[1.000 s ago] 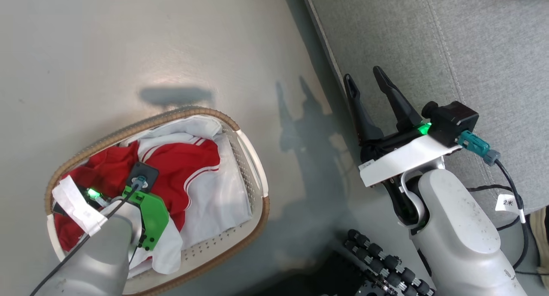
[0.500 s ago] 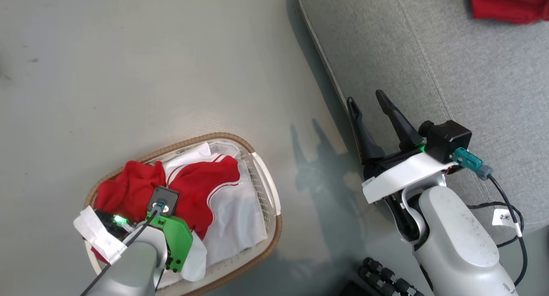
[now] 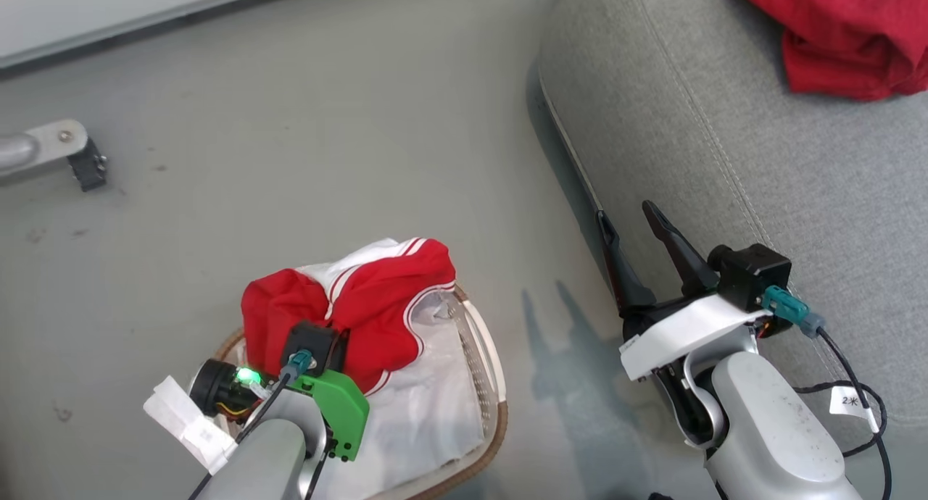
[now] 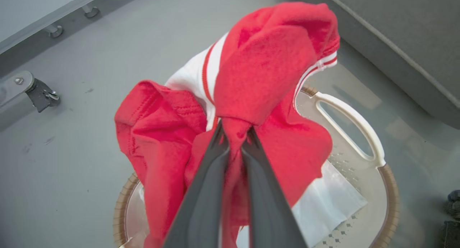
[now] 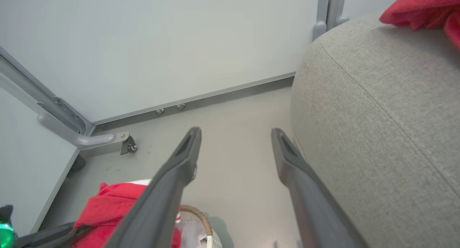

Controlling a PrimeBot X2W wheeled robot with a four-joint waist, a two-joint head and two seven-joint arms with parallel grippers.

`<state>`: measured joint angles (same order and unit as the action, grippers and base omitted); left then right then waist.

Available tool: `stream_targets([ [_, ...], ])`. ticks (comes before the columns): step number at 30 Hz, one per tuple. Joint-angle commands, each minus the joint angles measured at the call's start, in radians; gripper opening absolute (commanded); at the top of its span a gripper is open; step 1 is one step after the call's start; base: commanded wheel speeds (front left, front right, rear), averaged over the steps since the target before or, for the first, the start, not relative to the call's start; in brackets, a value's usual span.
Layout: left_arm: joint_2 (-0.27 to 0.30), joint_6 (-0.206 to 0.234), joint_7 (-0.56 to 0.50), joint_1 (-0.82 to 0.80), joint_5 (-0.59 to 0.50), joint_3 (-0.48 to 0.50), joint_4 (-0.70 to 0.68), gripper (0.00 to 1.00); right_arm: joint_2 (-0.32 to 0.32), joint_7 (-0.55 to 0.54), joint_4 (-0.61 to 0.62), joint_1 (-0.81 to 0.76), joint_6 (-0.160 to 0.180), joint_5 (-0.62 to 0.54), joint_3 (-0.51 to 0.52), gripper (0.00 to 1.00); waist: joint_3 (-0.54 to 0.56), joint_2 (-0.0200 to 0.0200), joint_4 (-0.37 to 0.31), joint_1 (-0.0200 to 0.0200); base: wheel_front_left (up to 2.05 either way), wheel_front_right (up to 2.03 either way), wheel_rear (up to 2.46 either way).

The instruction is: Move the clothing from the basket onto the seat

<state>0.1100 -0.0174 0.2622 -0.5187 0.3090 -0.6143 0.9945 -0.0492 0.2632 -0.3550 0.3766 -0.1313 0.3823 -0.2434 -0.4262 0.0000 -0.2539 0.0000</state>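
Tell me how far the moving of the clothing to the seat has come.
Done: one red garment lies on the seat. In hand: the left gripper is shut on the clothing, held bunched above the basket. Left: carry it to the seat and release it. The right gripper is open and empty.

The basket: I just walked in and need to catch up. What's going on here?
The left gripper is shut on the red clothing and holds it bunched up above the basket. A white cloth lies in the basket. The right gripper is open and holds nothing, beside the edge of the seat. Another red garment lies on the seat.
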Motion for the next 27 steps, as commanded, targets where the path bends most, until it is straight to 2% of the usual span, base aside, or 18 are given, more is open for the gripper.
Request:
stream_targets([
  [1,0.007,0.001,0.004,0.025,0.002,0.012,-0.026,0.0,-0.004,0.002,-0.004,-0.018,0.001,-0.008,0.003,1.0,0.061,0.0,0.042,0.0,0.0,0.0,0.0],
  [6,0.007,-0.01,0.004,0.076,-0.023,0.043,-0.116,0.0,-0.004,0.002,-0.014,-0.043,0.001,-0.015,0.005,1.0,0.108,0.0,0.065,0.0,0.0,0.0,0.0],
  [27,-0.053,-0.058,0.004,0.204,-0.066,0.25,-0.503,0.0,-0.004,0.002,-0.051,-0.153,0.001,-0.046,0.022,1.0,0.274,0.0,0.131,0.0,0.0,0.0,0.0],
])
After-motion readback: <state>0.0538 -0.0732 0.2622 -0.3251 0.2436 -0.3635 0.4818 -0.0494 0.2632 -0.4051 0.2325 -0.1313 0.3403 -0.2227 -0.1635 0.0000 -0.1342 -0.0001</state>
